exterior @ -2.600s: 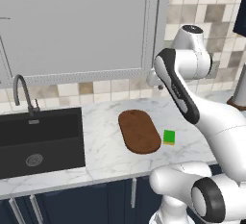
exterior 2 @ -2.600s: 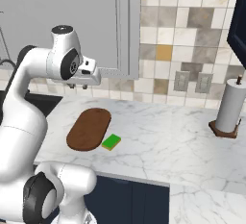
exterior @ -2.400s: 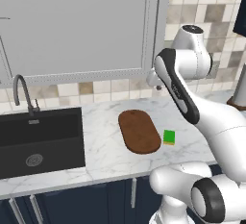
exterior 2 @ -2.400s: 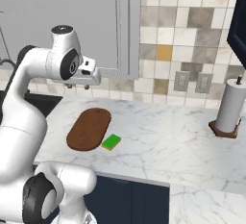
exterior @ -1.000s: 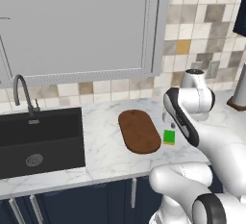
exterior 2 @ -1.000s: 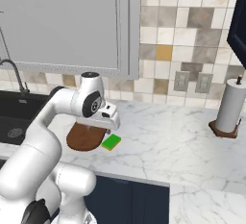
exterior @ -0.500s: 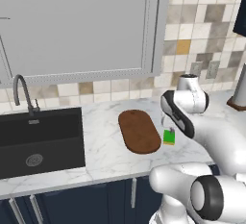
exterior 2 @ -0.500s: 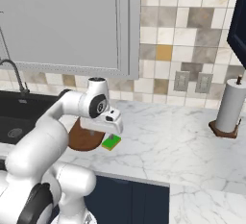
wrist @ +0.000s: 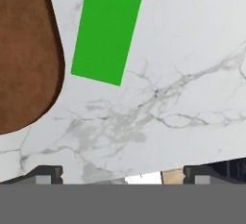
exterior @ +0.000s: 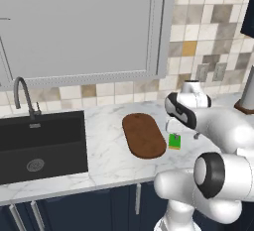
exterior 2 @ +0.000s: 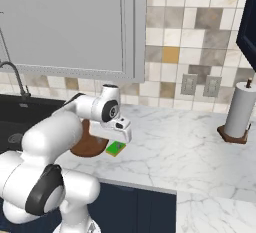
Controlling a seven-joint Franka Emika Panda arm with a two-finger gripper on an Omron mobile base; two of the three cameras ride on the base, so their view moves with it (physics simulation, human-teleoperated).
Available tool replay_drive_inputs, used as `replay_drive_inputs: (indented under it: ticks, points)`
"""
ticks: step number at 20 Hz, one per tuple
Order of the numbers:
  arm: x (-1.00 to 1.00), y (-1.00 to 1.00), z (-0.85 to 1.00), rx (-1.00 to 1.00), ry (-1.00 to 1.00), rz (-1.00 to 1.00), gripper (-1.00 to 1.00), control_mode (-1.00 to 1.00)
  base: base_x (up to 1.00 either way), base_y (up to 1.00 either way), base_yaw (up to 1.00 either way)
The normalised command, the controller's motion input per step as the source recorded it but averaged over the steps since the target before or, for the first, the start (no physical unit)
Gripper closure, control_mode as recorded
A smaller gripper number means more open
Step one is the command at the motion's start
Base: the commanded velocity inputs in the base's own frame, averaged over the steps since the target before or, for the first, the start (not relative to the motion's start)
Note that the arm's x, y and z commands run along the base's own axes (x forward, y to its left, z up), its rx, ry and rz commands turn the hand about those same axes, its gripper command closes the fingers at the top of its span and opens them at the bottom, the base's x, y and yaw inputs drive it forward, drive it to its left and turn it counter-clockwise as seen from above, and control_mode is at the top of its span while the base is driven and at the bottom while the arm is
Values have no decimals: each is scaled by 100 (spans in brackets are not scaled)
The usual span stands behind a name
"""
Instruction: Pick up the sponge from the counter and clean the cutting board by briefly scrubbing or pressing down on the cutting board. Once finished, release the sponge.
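we see the claw (wrist: 123,174) spread wide and empty, low over the marble surface (wrist: 182,74). the green sponge (wrist: 106,34) lies flat just ahead of it, close beside the cutting board (wrist: 26,50) but not touching.

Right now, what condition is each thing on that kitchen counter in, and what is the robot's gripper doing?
sponge: flat on the counter, green side up, beside the cutting board, untouched.
cutting board: flat on the counter, nothing on it.
gripper: open, just above the counter, holding nothing.
paper towel roll: upright on its stand.
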Motion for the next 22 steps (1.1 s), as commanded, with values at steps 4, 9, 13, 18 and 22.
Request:
replay_drive_inputs:
  ticks: [4, 9, 13, 18, 22]
  points:
    - [23, 0, -8, 12, 0, -8, -100, -100, 0, 0, 0]
    - [24, 0, -6, 7, 0, -9, -100, -100, 0, 0, 0]
    - [25, 0, -12, 1, 0, -9, -100, -100, 0, 0, 0]
    - [18, 0, -13, 0, 1, -10, -100, -100, 0, 0, 0]
    - [15, 0, -11, 0, 4, -11, -100, -100, 0, 0, 0]
